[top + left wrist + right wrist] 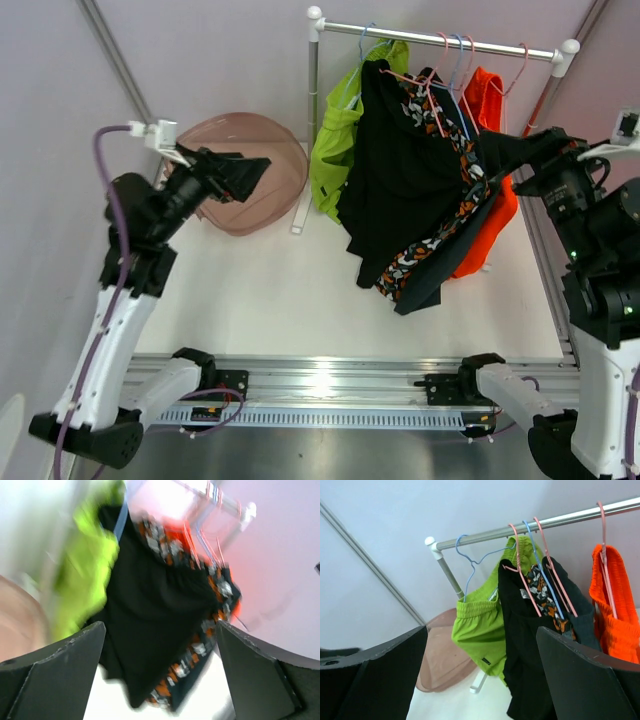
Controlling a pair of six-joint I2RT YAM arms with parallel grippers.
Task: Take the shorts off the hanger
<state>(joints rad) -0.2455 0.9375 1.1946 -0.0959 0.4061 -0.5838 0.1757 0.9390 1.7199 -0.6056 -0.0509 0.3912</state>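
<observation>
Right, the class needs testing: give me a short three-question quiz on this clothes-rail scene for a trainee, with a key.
1. True or false: the left claw and the right claw are both open and hold nothing.
2. Which shorts hang nearest the end of the rail by the pink basket? A patterned, B green shorts, C black.
3. What colour is the hanger carrying the orange shorts?
Key: 1 true; 2 B; 3 pink.
</observation>
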